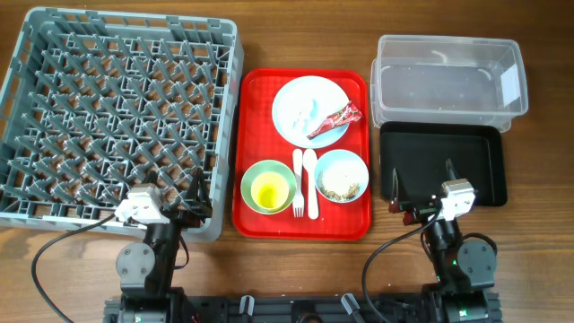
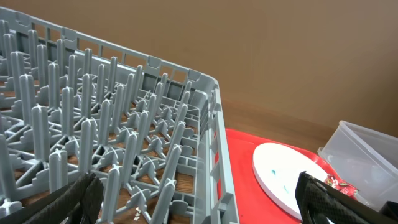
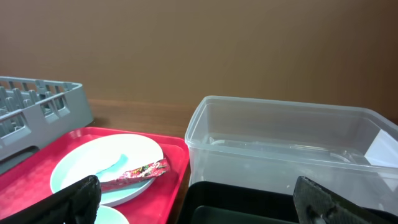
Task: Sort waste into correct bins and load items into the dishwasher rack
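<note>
Overhead and wrist views, read near to far. Left gripper (image 2: 198, 186): jaws spread wide over the near right corner of the grey dishwasher rack (image 1: 117, 117) (only the finger ends show at the wrist picture's lower corners). Right gripper (image 1: 421, 173): jaws likewise wide apart and holding nothing, over the near edge of the black tray (image 1: 471, 161).

Between them, on the table (image 1: 538, 233), lies the red serving tray (image 1: 260, 220). Its near row, left to right:
- a light green bowl (image 1: 249, 178) with the small yellow cup (image 1: 268, 191) inside it
- a white fork (image 1: 298, 184) and spoon (image 1: 311, 184) side by side
- a pale blue bowl (image 1: 358, 164) holding beige food scraps (image 1: 339, 186)

Behind these sits the pale blue plate (image 1: 296, 103), with the red candy wrapper (image 1: 335, 119) across its right rim. A pale streak on the plate is too faint to identify.

Farthest on the right is the clear plastic tub (image 1: 448, 81), just beyond the black tray. The rack's left edge is partly cut off in the overhead view.
</note>
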